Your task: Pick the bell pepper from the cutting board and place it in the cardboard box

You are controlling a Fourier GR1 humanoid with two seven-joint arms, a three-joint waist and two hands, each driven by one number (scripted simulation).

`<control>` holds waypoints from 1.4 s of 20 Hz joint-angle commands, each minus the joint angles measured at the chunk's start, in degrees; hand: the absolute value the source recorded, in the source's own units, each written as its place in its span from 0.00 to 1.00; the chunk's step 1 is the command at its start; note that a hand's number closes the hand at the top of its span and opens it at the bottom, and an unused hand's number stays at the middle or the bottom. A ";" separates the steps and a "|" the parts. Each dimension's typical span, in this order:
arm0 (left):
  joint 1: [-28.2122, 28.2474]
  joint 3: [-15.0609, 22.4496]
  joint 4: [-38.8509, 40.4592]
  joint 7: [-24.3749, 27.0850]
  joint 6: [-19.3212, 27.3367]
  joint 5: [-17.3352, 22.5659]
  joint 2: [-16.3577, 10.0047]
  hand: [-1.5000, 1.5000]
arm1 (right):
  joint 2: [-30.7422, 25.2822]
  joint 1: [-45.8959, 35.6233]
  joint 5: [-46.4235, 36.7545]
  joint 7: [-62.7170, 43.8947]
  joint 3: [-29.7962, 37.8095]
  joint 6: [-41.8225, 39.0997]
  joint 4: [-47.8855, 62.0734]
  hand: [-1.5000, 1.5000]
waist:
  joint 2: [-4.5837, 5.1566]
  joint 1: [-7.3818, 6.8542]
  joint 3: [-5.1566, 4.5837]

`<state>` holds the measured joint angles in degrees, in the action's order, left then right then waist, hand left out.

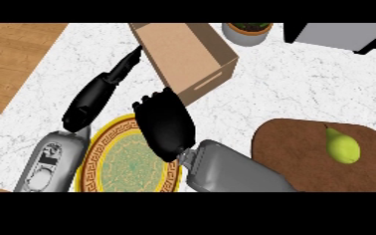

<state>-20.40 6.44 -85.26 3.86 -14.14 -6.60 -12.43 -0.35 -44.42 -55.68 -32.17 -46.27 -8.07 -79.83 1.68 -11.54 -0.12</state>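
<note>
Right robot hand hangs over the rim of a patterned plate, its back to the camera; I cannot tell whether it is spread or closed. The bell pepper lies on the cutting board at the desk's right, well apart from that hand. The cardboard box stands just beyond the hand, and the left robot hand, stretched straight and pressed together, points at the box's left wall.

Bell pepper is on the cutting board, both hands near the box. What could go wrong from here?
The left hand's fingers are beside the cardboard box's left wall and might shift it.
The right hand, above the plate, is close to the box's corner and might bump it.
The bell pepper lies near the cutting board's right side; a nudge might roll it off.
</note>
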 commanded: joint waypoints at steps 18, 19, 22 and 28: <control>0.15 -3.45 2.52 0.48 1.95 -0.18 -0.62 0.50 | 0.35 -32.60 12.40 -28.02 9.20 29.76 25.66 1.00 | -0.55 4.96 -0.10; 0.30 -3.47 2.83 0.88 1.22 -0.23 -1.29 0.50 | 0.35 -33.04 13.68 -27.44 9.16 30.89 27.39 1.00 | -0.52 5.24 -0.09; 3.77 -1.62 2.07 3.06 2.76 -2.44 -0.22 0.50 | 0.35 -37.82 15.26 -25.14 8.42 26.05 34.96 1.00 | -0.63 5.89 -0.11; 1.94 -3.69 2.02 1.40 2.39 -1.22 -1.08 0.50 | 0.35 -33.49 26.64 -16.03 11.51 17.74 43.21 1.00 | -0.20 6.69 -0.04</control>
<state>-18.27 3.53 -83.80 5.15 -12.01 -7.82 -13.24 -0.02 -79.94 -34.63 -52.28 -35.80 13.93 -41.41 1.28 -5.76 -0.20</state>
